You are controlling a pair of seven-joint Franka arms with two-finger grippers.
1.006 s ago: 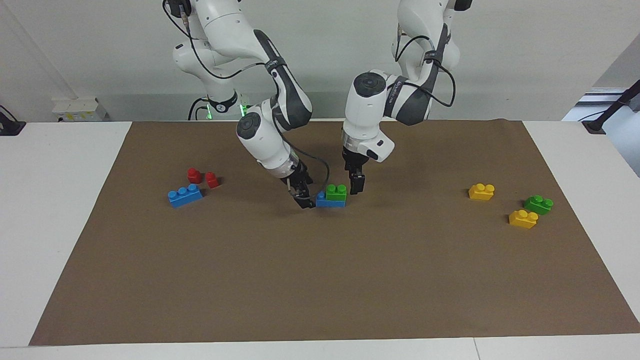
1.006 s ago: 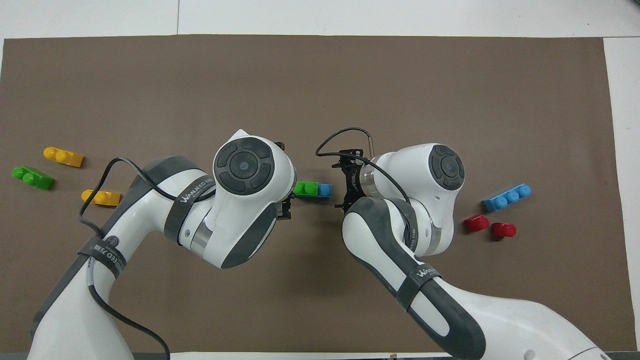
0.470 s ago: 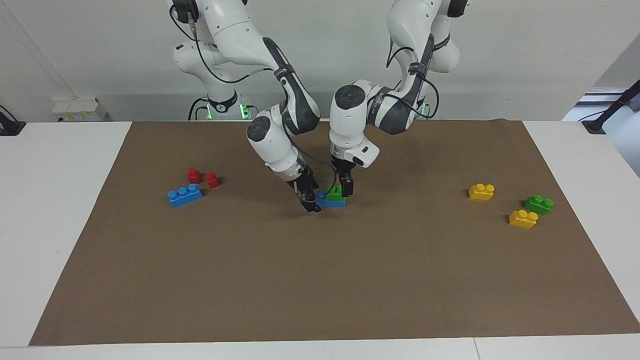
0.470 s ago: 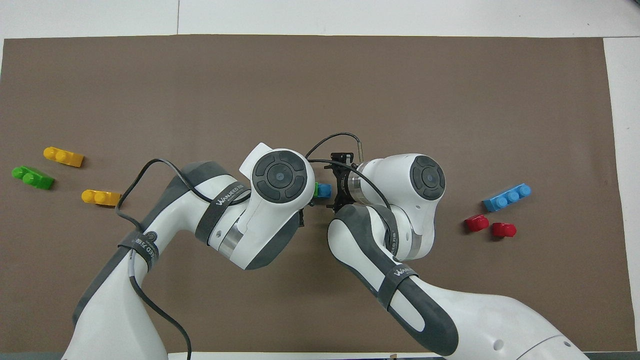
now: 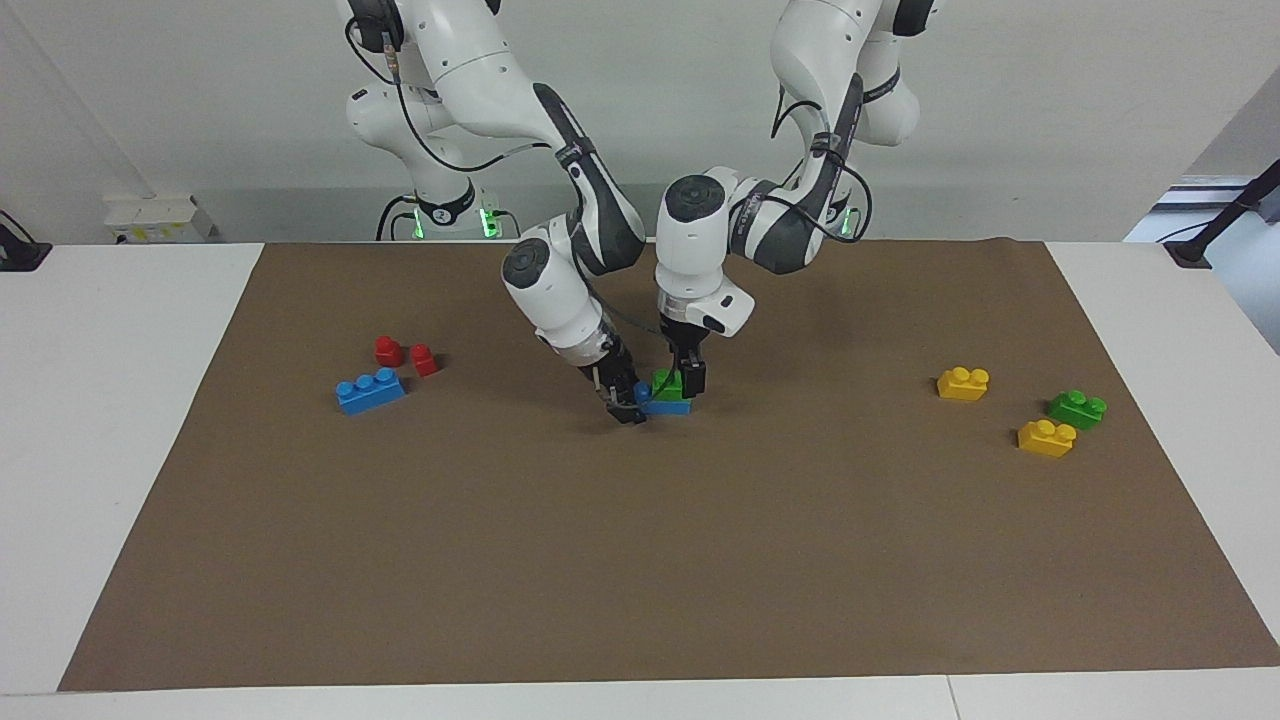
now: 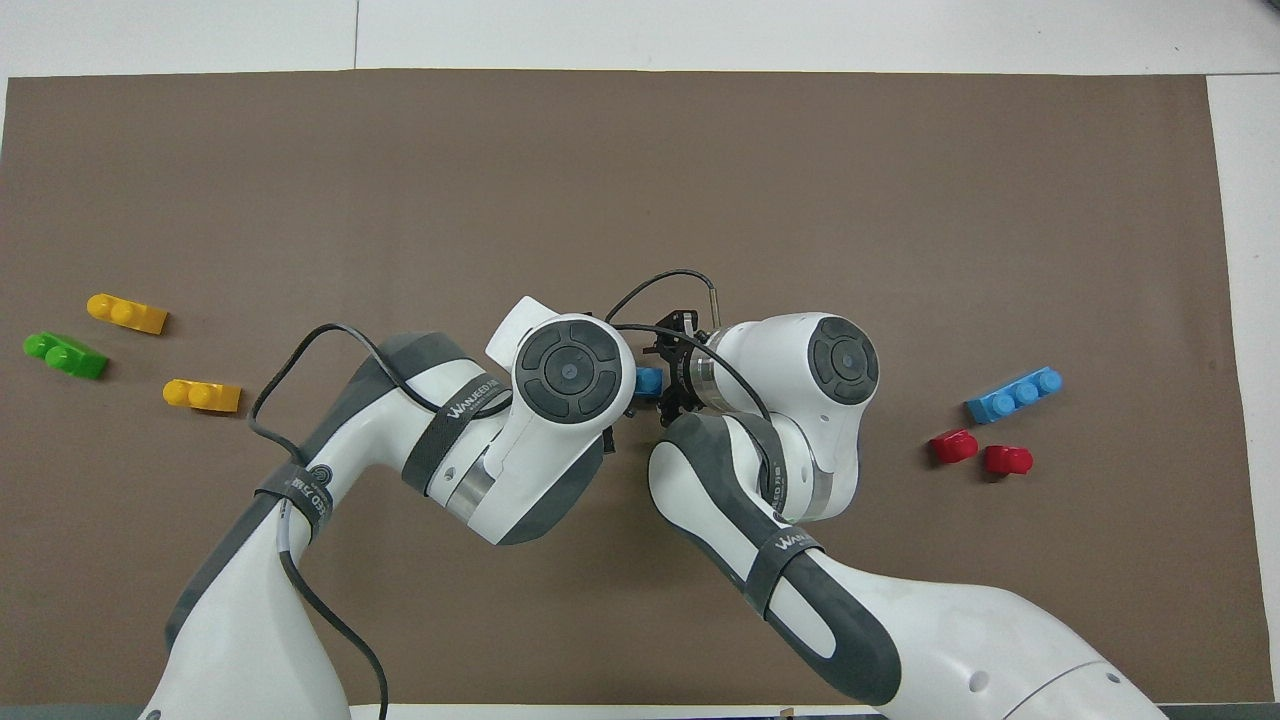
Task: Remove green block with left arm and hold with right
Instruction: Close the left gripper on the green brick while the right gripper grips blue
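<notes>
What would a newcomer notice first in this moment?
Both arms converge at the middle of the mat, where the green block sits on a blue brick. The left tool is open above the green block; the right tool is at the blue brick's end. Loose bricks lie toward both ends.

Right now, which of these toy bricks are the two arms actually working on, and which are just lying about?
In the job:
green block
blue brick under it
left gripper
right gripper

Lying about:
second green brick
two yellow bricks
loose blue brick
two red pieces
</notes>
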